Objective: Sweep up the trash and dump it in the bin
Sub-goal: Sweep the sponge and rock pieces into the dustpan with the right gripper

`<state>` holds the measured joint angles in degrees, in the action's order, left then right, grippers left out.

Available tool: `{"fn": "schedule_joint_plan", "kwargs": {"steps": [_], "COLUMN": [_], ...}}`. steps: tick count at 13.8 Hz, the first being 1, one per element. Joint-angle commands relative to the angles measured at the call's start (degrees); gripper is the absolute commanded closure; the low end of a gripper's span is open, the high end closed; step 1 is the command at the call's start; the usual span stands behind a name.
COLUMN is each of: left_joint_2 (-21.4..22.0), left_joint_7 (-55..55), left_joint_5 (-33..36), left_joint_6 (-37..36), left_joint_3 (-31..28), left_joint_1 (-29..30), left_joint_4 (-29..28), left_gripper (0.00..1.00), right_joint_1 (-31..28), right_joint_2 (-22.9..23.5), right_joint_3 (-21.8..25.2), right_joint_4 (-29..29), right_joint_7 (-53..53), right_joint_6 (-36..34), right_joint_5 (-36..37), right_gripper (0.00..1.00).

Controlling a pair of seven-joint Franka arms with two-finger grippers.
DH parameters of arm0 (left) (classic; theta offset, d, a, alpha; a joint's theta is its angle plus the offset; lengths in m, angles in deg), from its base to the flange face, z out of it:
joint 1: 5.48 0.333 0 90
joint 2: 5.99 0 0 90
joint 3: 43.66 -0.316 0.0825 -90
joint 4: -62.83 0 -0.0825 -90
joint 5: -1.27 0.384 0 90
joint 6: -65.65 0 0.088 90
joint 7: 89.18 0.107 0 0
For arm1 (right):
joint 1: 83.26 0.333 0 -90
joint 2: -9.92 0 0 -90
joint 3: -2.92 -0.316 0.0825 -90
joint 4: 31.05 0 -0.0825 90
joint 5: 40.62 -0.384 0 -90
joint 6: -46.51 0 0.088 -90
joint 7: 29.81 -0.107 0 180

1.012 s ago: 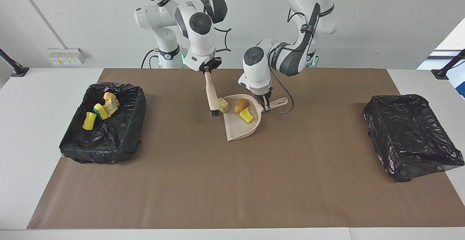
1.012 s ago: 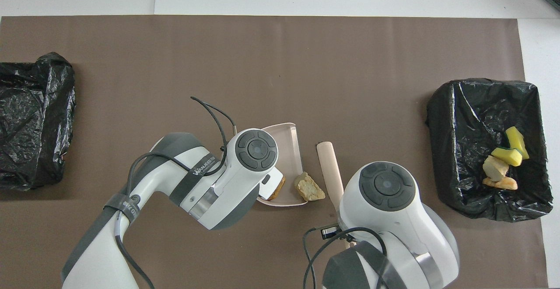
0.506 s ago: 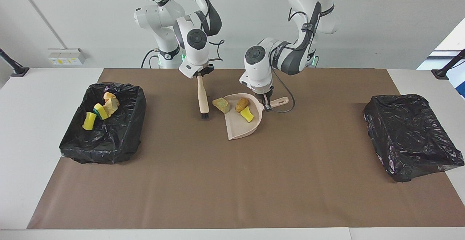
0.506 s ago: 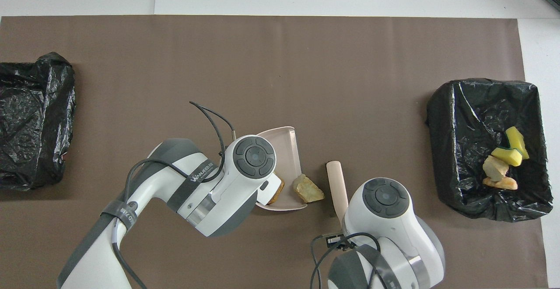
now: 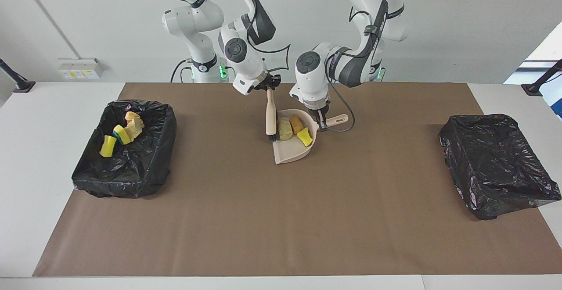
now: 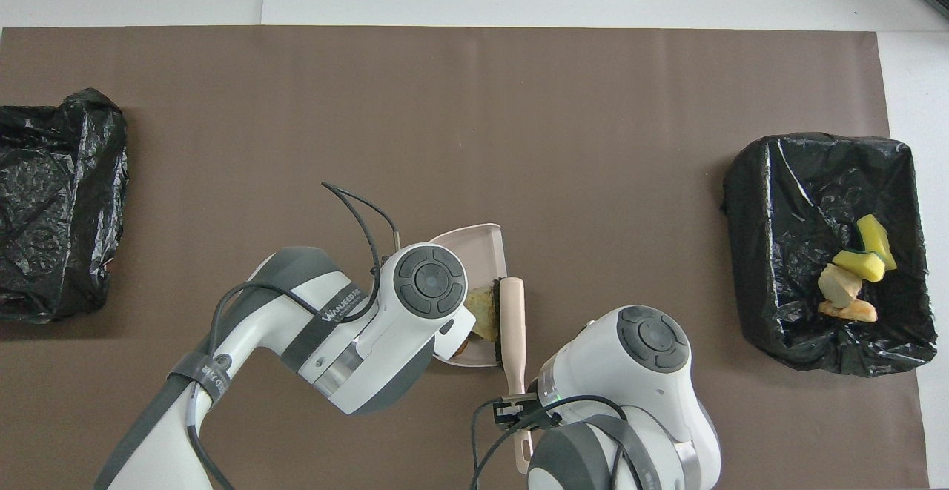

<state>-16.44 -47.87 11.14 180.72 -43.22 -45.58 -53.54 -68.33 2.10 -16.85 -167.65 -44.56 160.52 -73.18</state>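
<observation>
Two black bins (image 5: 125, 149) (image 5: 498, 163) flank dustpan (image 5: 290, 149); brush (image 5: 271, 116) at its mouth.

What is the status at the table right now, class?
Right gripper shut on brush, bristles at dustpan mouth. Left gripper shut on dustpan handle. Three trash chunks in dustpan, four in bin. Nothing in the way.

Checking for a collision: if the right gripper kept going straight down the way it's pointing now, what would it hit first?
Most likely the table mat: the right gripper, shut on the brush, points down at the bare mat beside the dustpan, bristles beside the pale chunk. Depth is unclear.
</observation>
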Motion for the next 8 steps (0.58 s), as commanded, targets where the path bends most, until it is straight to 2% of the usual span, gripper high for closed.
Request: {"fn": "schedule_joint_plan", "kwargs": {"steps": [1,5,8], "left_joint_2": [1.5,1.9,3.9], "left_joint_7": [0.5,7.0,11.6], "left_joint_5": [0.5,0.4,0.4], "left_joint_6": [1.3,2.8,2.6], "left_joint_3": [-0.3,-0.3,-0.3], "left_joint_1": [-0.1,3.7,6.9], "left_joint_4": [-2.8,-2.3,-1.9], "left_gripper": [1.00,1.00,1.00], "right_joint_1": [-0.6,-0.4,0.9], "right_joint_2": [-1.2,-1.4,-1.9], "right_joint_3": [0.1,-0.3,-0.5], "right_joint_4": [2.7,9.3,10.7], "right_joint_7": [-0.4,-8.3,-10.0], "right_joint_6": [-2.3,-12.5,-17.4], "right_joint_5": [2.3,17.6,20.3], "right_gripper": [1.00,1.00,1.00]}}
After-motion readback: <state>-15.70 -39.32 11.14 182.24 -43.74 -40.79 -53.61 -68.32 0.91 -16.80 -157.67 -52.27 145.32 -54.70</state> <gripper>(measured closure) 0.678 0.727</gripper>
